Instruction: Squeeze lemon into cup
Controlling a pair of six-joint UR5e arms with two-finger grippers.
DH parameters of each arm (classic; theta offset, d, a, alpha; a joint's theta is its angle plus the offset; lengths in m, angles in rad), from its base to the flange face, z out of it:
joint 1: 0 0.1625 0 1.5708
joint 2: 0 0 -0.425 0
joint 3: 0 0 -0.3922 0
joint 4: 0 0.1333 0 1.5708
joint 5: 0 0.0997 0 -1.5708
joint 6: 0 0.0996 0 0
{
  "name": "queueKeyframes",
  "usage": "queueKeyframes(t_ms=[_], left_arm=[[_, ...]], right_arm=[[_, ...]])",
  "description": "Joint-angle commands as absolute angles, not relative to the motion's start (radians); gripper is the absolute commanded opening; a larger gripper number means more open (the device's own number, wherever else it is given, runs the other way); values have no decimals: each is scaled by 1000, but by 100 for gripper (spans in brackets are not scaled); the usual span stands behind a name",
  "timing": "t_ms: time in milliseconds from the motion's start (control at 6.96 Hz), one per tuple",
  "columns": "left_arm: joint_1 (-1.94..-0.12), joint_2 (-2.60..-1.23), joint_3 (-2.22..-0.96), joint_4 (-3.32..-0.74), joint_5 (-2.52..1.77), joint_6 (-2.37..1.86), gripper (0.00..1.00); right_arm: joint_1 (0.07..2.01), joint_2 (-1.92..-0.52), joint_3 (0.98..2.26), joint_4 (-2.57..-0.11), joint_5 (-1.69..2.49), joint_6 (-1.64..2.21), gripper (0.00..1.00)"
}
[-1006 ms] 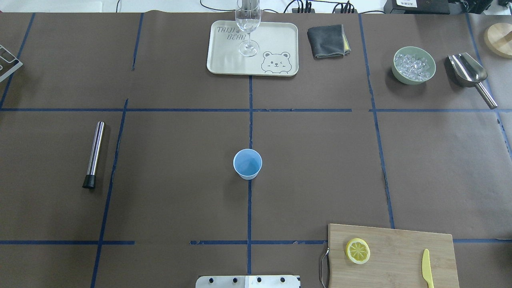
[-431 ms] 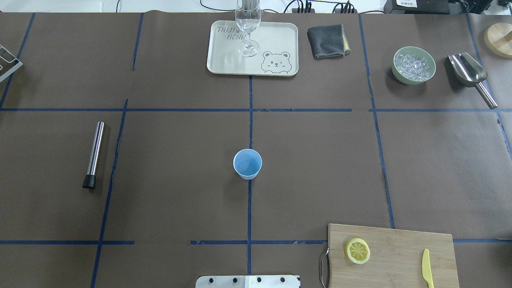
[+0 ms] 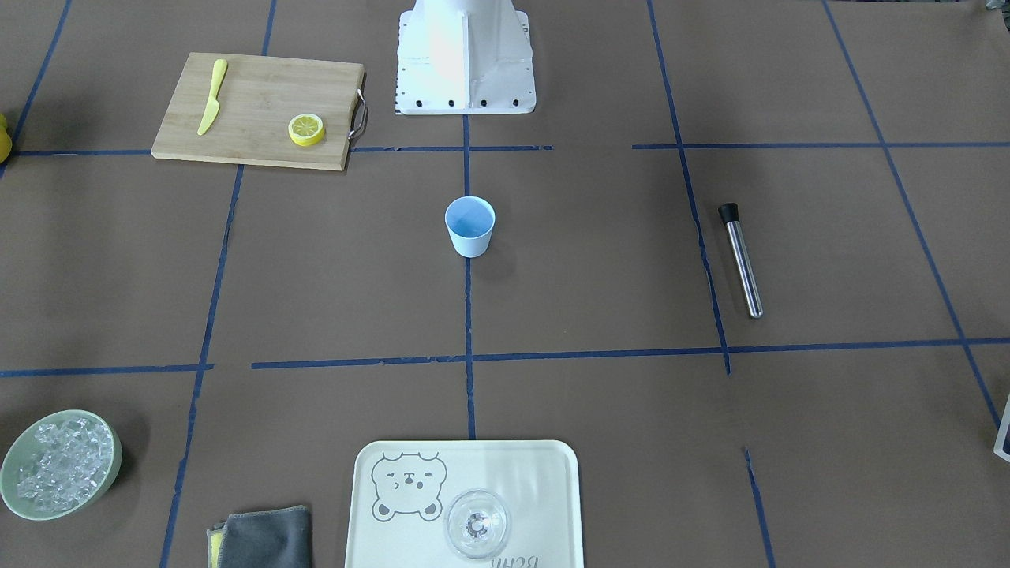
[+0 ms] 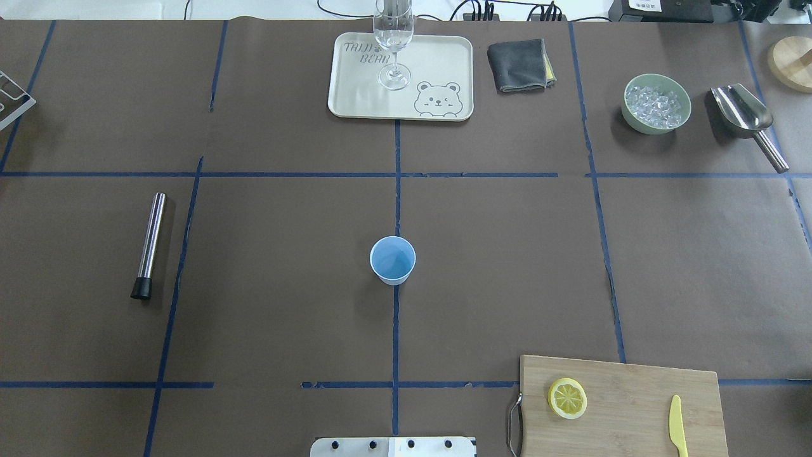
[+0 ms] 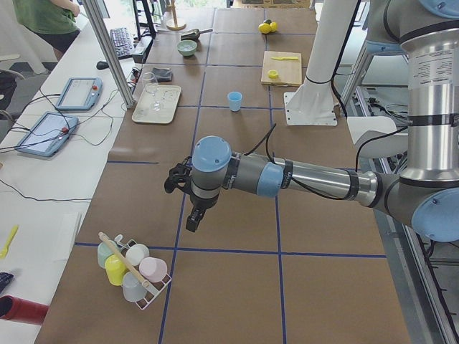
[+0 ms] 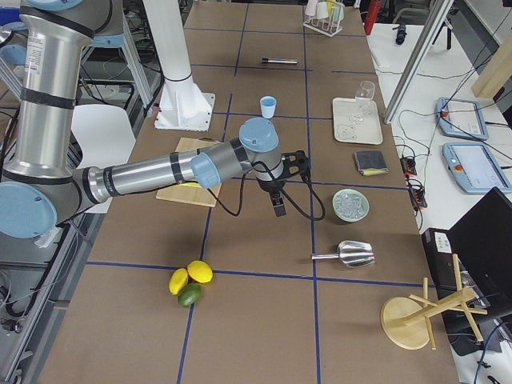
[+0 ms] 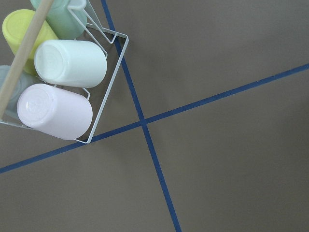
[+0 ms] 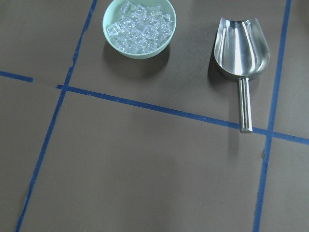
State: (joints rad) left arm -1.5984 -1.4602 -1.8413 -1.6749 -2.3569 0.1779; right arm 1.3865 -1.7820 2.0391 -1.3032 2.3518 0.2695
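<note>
Nothing moved: from overhead, lemon (image 4: 567, 398) lies at cup's (image 4: 392, 259) four o'clock; can't tell whether left gripper (image 5: 192, 221) or right gripper (image 6: 279, 210) is clenched.

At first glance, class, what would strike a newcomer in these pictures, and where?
The light-blue cup stands alone at the table's centre. The lemon lies on the cutting board at the robot's right, near a yellow knife. A wine glass stands on the bear tray at the far edge.
</note>
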Motion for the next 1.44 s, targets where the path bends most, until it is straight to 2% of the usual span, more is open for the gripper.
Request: queueKeyframes(t_ms=[0, 287, 575, 862, 1293], left_arm=[[-1598, -1460, -1841, -1692, -2356, 178, 100], [-1598, -1460, -1841, -1701, -2355, 178, 100], [-1598, -1460, -1841, -1701, -2356, 178, 100], [-1598, -1462, -1844, -1703, -2356, 178, 100], [-1598, -1460, -1842, -1729, -2355, 178, 100]], right_arm=[[1198, -1843, 2186, -1255, 2209, 482, 100], [882, -1855, 2314, -1255, 2018, 847, 100], [562, -1850, 2387, -1253, 1807, 1196, 100], [173, -1850, 2393, -1255, 1456, 1472, 100], [-84, -1839, 2346, -1258, 1232, 1621, 100]])
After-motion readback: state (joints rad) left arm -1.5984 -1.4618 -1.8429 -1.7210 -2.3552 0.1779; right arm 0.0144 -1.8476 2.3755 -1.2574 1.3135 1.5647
